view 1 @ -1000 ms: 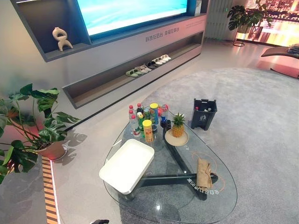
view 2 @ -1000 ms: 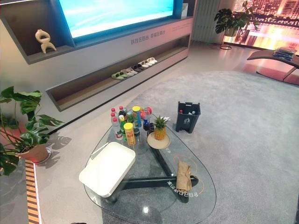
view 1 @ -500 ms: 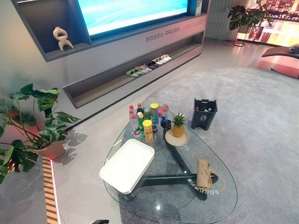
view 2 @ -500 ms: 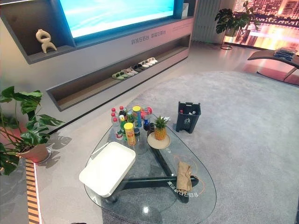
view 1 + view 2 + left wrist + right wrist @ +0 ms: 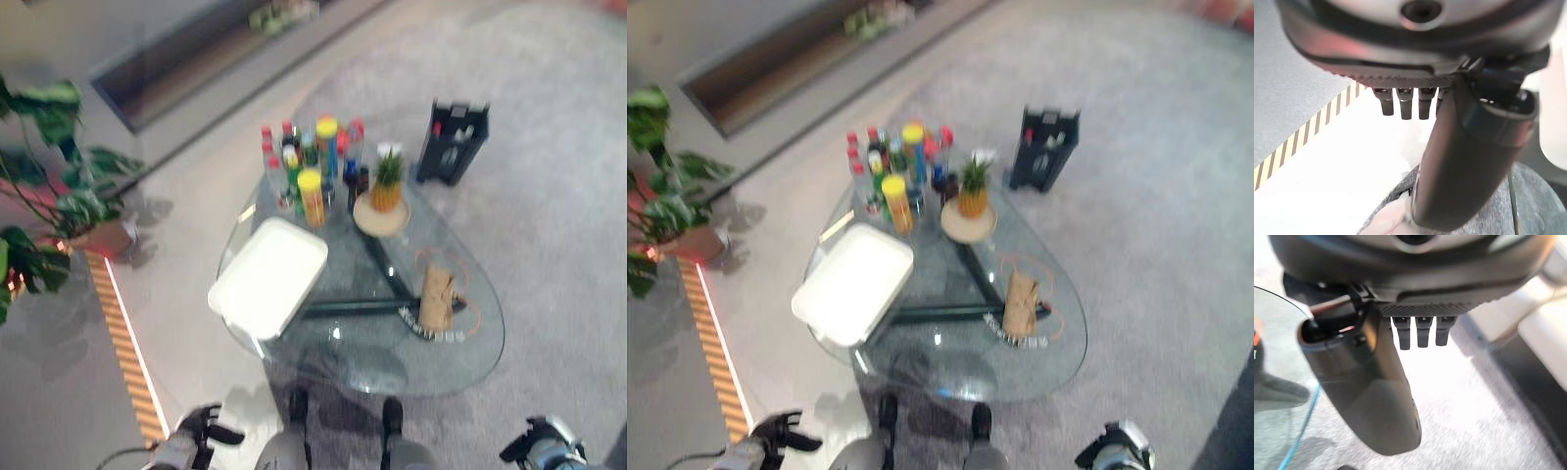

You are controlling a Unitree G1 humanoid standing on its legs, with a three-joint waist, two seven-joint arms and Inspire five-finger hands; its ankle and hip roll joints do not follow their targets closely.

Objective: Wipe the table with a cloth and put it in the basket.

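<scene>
We start at the left, where our left hand [image 5: 201, 431] hangs low at the near edge of the head views, over the floor and well short of the table [image 5: 294, 367]. In its wrist view the fingers [image 5: 1403, 105] hang straight and slack beside the thumb, with nothing between them.

Moving across, the white tray [image 5: 267, 277] sits on the left part of the glass, and behind it stands a cluster of bottles and cans [image 5: 312, 162], with the pineapple [image 5: 385, 178] on its plate just to the right of them.

Now the cloth [image 5: 435, 296], the thing we need: a tan, folded strip on the right part of the tabletop, its long axis running away from us, near end toward the robot. It lies up and ahead of both hands, well apart from either.

Further right, our right hand [image 5: 537, 446] shows at the lower edge, and it is the nearer one, we judge, since the cloth lies on its side of the table. Its wrist view gives us what the head views cannot: fingers [image 5: 1420, 333] straight and relaxed, holding nothing, with the glass rim off to one side.

Beyond the table on the carpet stands a dark bin [image 5: 452, 142]; whether that is the basket, we cannot tell.
</scene>
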